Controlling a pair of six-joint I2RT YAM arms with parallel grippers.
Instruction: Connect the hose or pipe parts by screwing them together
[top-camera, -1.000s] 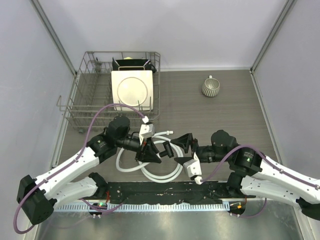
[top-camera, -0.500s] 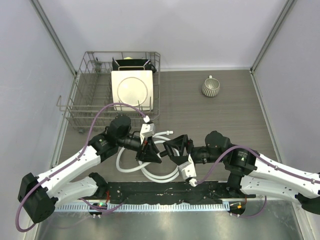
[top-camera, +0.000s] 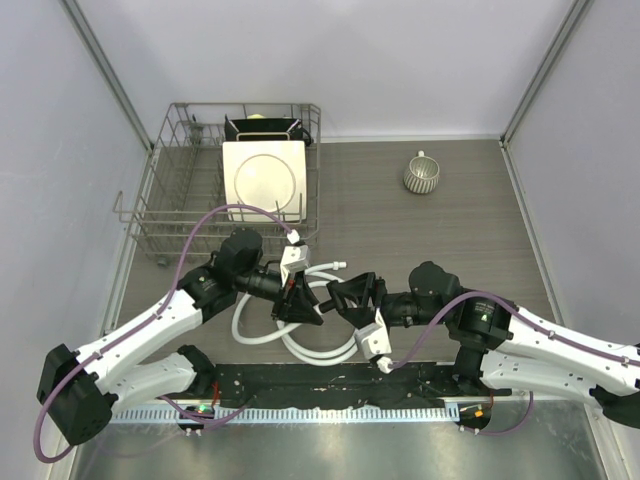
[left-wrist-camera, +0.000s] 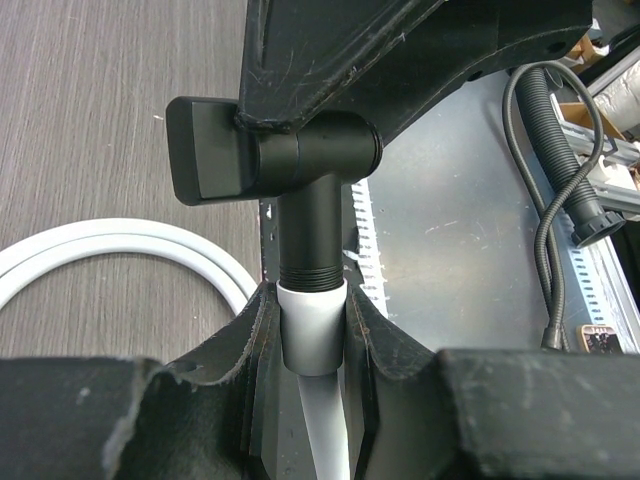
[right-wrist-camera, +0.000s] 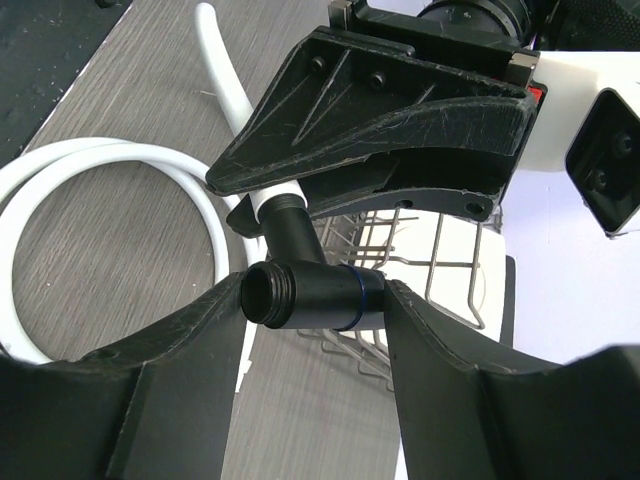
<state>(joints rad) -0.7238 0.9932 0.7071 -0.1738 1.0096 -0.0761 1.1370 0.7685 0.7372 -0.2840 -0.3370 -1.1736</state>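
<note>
Above grey wood-grain table (top-camera: 450, 230), clamping white connector (left-wrist-camera: 312, 345) tight in left gripper (left-wrist-camera: 308, 300), seemingly pinching black T-fitting (left-wrist-camera: 320, 160) by its barrel in right gripper (right-wrist-camera: 315, 300). Judging fitting rigid, light, slick: gripping barrel squarely, leaving limp hose (left-wrist-camera: 130, 240) looped on table.

Crowded centre, open right
Left gripper (top-camera: 310, 312) and right gripper (top-camera: 342, 298) crowd the white hose (top-camera: 310, 356) at centre; dish rack (top-camera: 200, 190) blocks 11 o'clock, mug (top-camera: 421, 175) stands at 1; table (top-camera: 470, 230) lies bare toward 2 and 3 o'clock.

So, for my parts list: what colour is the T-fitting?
The T-fitting is black; clearest in the left wrist view.
</note>
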